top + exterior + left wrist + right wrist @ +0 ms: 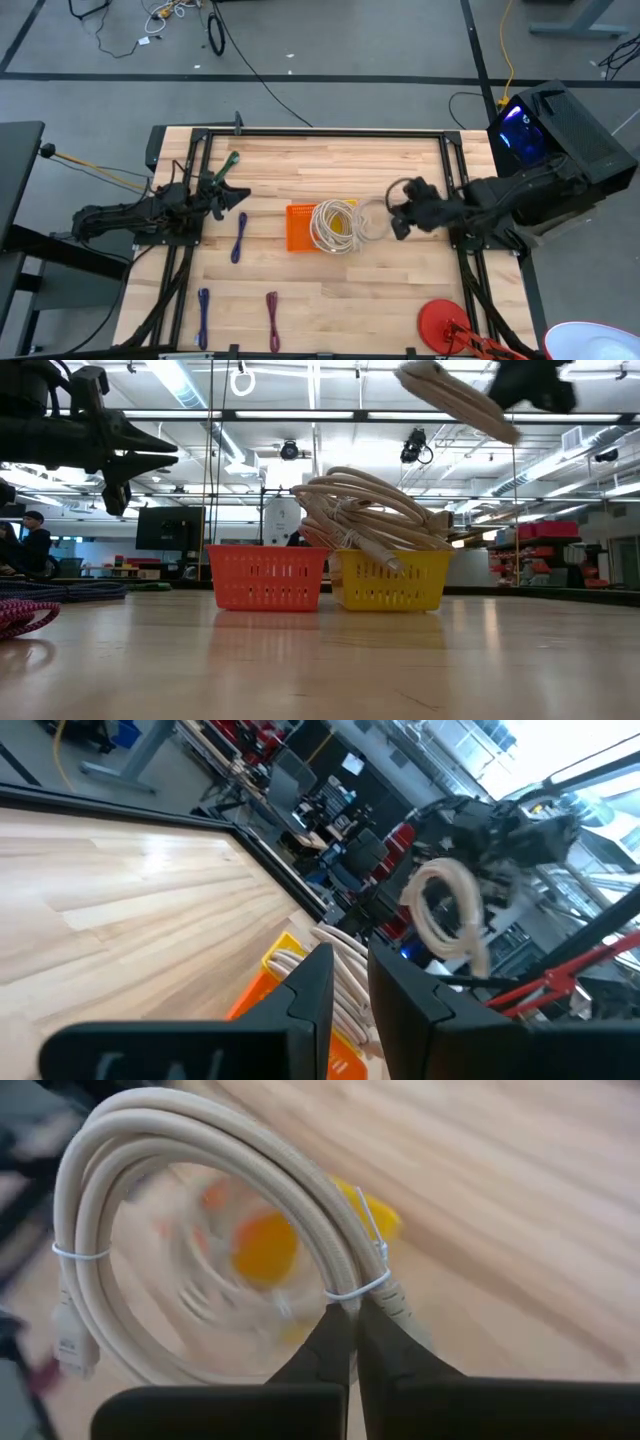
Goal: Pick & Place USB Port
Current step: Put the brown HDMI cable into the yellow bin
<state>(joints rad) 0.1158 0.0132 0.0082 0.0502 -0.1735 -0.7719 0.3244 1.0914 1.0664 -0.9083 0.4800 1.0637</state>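
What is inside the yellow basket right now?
A pile of coiled beige cables fills the yellow basket and spills over its rim. Anything beneath that pile is covered and cannot be seen.

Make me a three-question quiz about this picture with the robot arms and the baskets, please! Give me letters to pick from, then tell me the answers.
1. Where is the coiled beige cable that the right gripper holds?
A. In the air beside the baskets
B. Flat on the floor
C. Under the red disc

2. What colours are the two baskets?
A. Blue and green
B. Orange and yellow
C. Black and white

3. What is the left gripper doing?
A. Squeezing a purple cable
B. Pushing a basket
C. Holding nothing, up above the table

Answers:
1. A, the low view shows the coil high up, to one side of the baskets.
2. B, the low view shows them side by side.
3. C, the left wrist view shows nothing between its fingers, and the purple cables lie on the wood.
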